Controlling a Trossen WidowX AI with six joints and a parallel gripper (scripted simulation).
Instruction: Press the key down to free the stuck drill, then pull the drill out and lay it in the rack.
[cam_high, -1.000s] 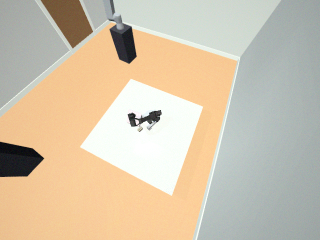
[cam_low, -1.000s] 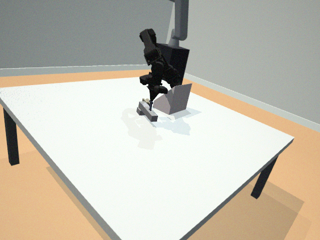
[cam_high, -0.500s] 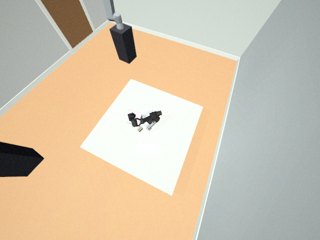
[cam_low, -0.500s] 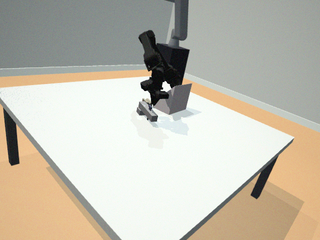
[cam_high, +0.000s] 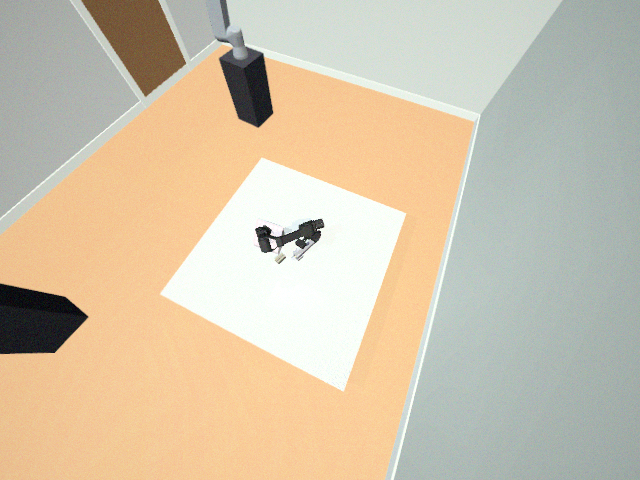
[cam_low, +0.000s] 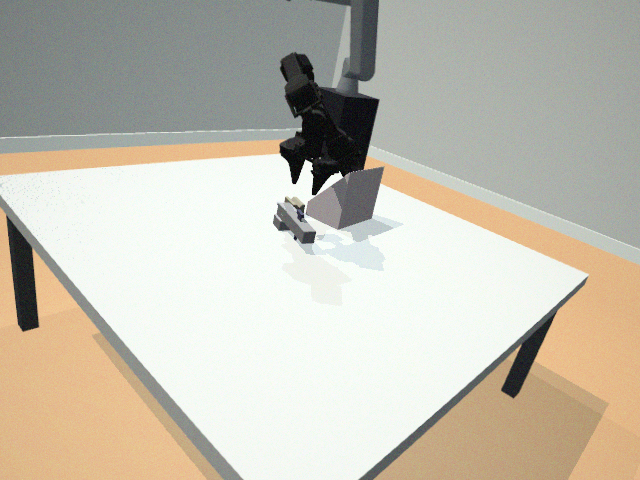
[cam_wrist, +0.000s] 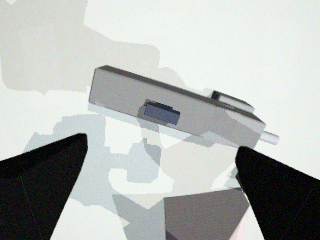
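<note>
A long grey housing (cam_high: 308, 249) (cam_low: 289, 216) (cam_wrist: 125, 92) lies across the wrist view. The dark blue key (cam_low: 300, 214) (cam_wrist: 162, 114) sits in its side, with its top showing. A short silver rod, seemingly the drill (cam_wrist: 270, 137), sticks out of the housing's right end in the wrist view. The tan rack (cam_high: 280, 258) (cam_low: 293, 202) is beside the housing and is out of the wrist view. My gripper (cam_low: 303, 189) (cam_wrist: 164, 148) is open and empty, above and to one side of the housing. The key lies between and beyond the fingertips in the wrist view, touching neither.
A pinkish-grey angular block (cam_low: 357, 198) (cam_wrist: 202, 212) stands close to the housing and rack, under the arm. It enters the wrist view at the bottom, near the right finger. A small grey foot (cam_low: 278, 222) (cam_wrist: 234, 100) juts from the housing's side. All stand on the white table (cam_low: 336, 361).
</note>
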